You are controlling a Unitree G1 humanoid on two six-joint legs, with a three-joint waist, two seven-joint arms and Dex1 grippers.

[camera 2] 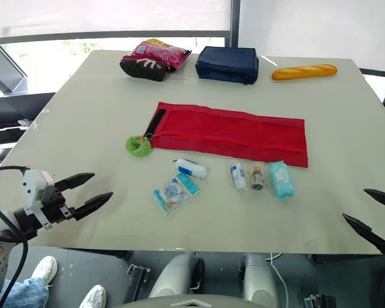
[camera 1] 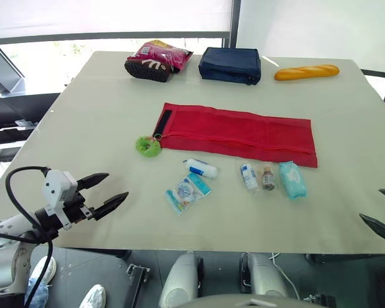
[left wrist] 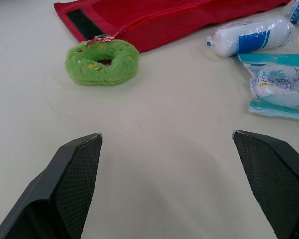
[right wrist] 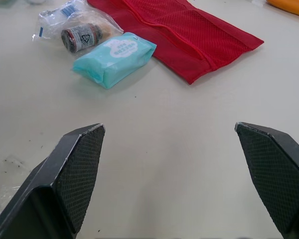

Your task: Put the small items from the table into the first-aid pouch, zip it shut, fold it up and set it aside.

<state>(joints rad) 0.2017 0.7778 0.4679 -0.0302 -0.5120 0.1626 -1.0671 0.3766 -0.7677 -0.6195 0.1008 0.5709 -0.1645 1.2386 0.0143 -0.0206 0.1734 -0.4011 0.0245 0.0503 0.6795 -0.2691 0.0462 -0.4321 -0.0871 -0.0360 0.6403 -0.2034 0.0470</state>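
Note:
The red mesh first-aid pouch (camera 1: 240, 133) lies unfolded flat at the table's middle, a green plush ring (camera 1: 148, 146) hanging at its left end. In front of it lie a white bandage roll (camera 1: 201, 169), a clear packet of supplies (camera 1: 187, 191), a small white bottle (camera 1: 248, 176), a little brown vial (camera 1: 268, 178) and a teal tissue pack (camera 1: 292, 179). My left gripper (camera 1: 106, 192) hovers open over the table's front left, short of the packet. My right gripper (camera 1: 384, 212) stands open at the front right edge, right of the tissue pack (right wrist: 114, 58).
At the table's far side lie a pink snack bag (camera 1: 162, 54) on a dark shoe (camera 1: 147, 69), a navy pouch (camera 1: 231, 65) and a bread loaf (camera 1: 306, 72). A window runs behind the table (camera 1: 83, 115).

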